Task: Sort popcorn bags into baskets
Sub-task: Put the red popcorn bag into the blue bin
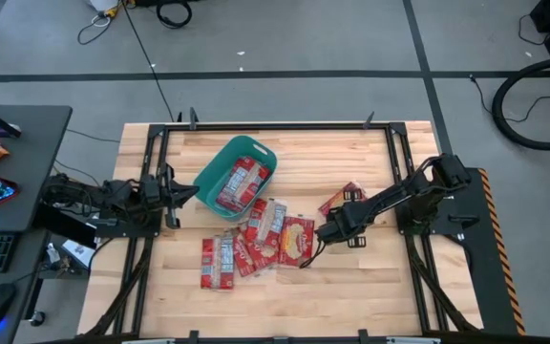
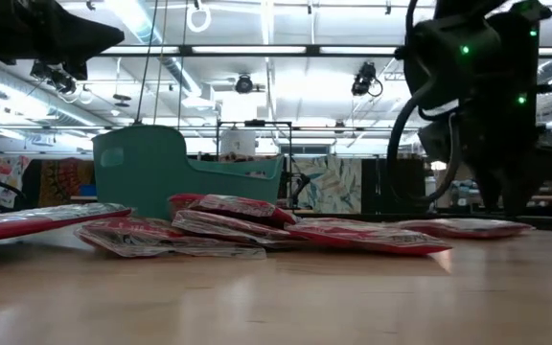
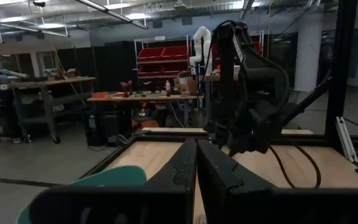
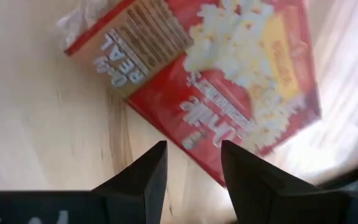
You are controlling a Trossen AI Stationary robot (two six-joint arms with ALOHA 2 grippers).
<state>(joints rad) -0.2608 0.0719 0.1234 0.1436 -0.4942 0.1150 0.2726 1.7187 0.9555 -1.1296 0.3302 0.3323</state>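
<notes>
Right under our right hand [image 4: 191, 163], fingers apart, lies one popcorn bag [image 4: 229, 87] on the tabletop [image 1: 370, 277]. Other popcorn bags [image 1: 256, 239] lie beside the teal basket [image 1: 220, 158], some inside. Our left hand [image 3: 196, 163], fingers together, waits near the basket.

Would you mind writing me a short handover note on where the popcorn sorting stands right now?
Left gripper: shut, empty, parked at the table's left edge beside the teal basket.
Right gripper: open, empty, low over the table next to a popcorn bag, not yet gripping it.
Done: a few bags in the basket; exact count unclear.
Left: the overlapping pile of bags in front of the basket, plus one lone bag beside the right arm.
</notes>
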